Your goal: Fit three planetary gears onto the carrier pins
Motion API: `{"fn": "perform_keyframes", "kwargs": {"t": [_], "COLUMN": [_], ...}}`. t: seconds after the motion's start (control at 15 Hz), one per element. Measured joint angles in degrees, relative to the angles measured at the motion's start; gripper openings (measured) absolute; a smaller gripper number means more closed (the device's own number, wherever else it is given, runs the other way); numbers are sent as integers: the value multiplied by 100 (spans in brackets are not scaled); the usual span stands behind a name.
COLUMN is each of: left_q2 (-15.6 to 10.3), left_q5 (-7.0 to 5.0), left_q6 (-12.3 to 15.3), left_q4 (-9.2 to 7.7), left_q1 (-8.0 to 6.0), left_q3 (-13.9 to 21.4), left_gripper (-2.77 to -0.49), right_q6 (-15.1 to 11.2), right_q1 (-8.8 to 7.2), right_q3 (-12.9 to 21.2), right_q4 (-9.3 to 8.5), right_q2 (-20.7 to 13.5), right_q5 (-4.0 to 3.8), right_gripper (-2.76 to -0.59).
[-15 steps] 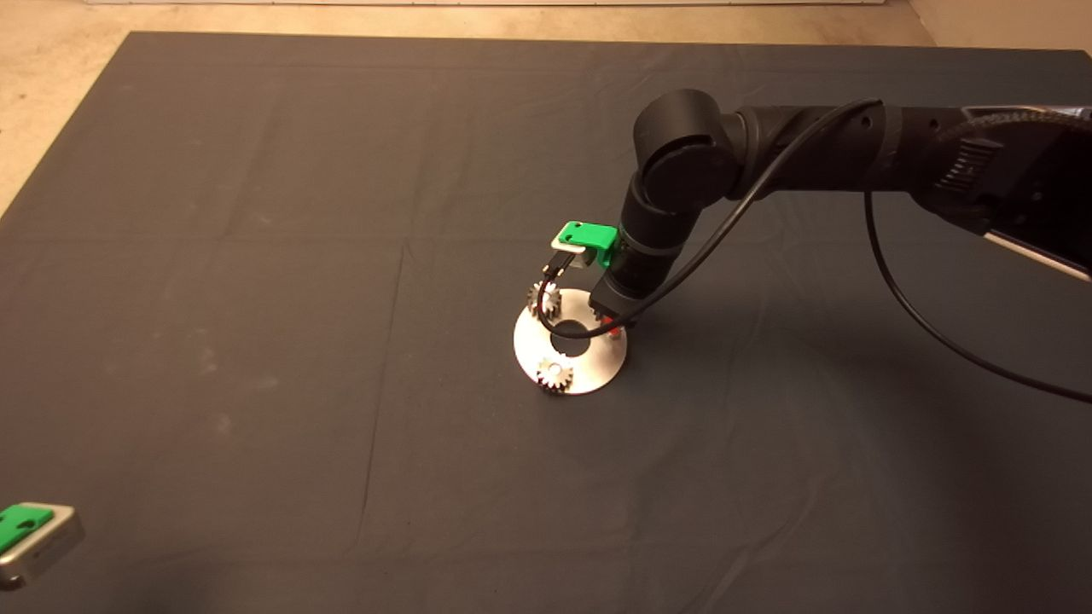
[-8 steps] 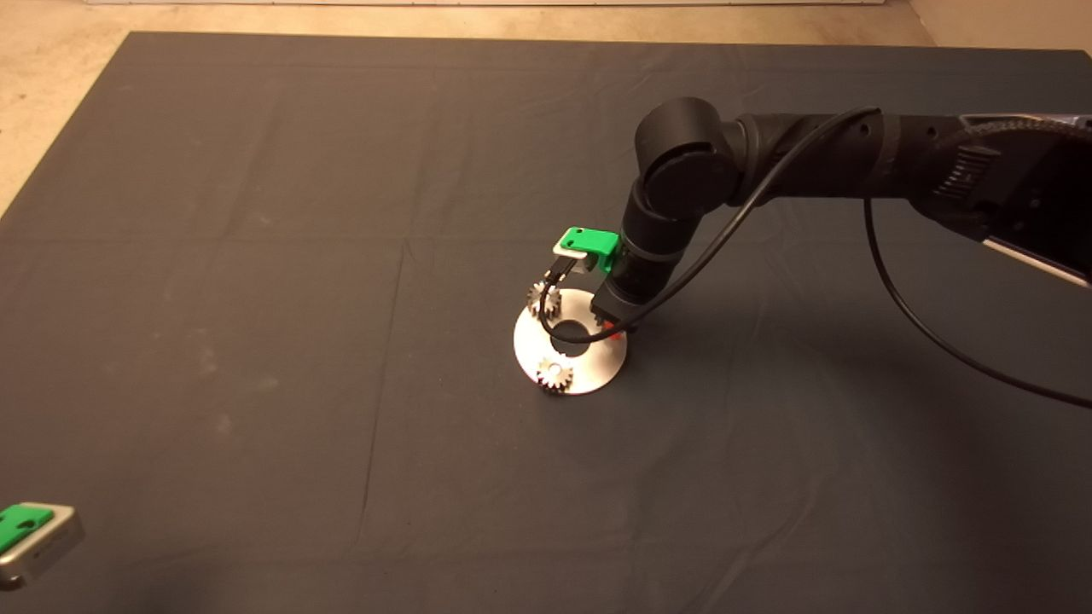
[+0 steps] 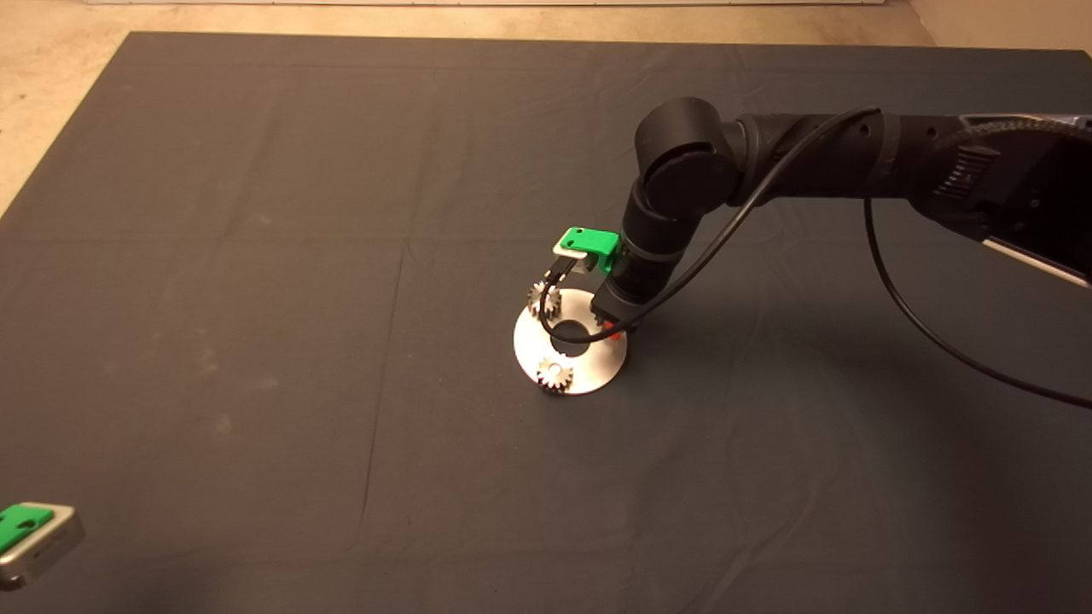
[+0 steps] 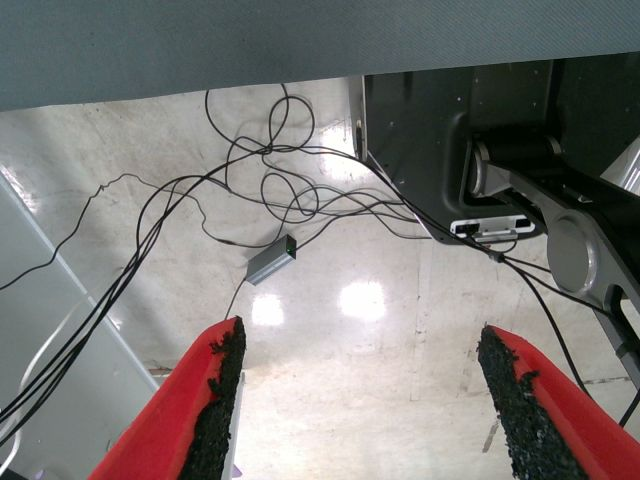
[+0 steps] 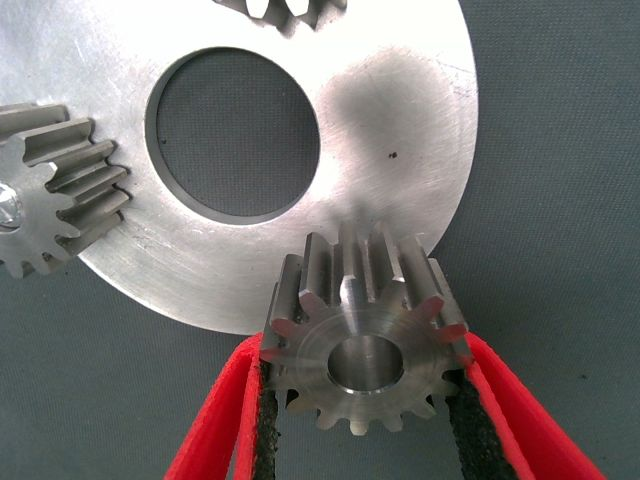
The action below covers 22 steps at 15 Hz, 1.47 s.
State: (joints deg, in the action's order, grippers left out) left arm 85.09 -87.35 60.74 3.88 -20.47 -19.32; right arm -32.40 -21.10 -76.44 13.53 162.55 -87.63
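The right gripper [image 5: 362,400] clamps a gear [image 5: 365,328] over the disc's [image 3: 597,362] three-o'clock edge; two gears [image 3: 554,373] sit at six and ten. The left gripper [image 4: 362,400] waits, fingers apart.

The right gripper [image 3: 607,322] has moved very slightly from its place a second ago, and since half a second ago no further shift is seen.

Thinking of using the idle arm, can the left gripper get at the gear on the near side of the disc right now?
Probably yes: the left gripper waits open at the mat's edge, bare mat lies between, and the near gear sits uncovered; the right gripper works the disc's far side.
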Motion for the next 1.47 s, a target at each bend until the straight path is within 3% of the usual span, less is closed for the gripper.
{"fn": "perform_keyframes", "kwargs": {"t": [1.47], "left_q2": [0], "left_q5": [0], "left_q6": [-1], "left_q4": [0], "left_q1": [2], "left_q3": [0], "left_gripper": [-165], "right_q6": [-1], "right_q1": [33], "right_q3": [150], "right_q4": [0], "right_q2": [-61], "right_q5": [-24], "right_gripper": [-237]}}
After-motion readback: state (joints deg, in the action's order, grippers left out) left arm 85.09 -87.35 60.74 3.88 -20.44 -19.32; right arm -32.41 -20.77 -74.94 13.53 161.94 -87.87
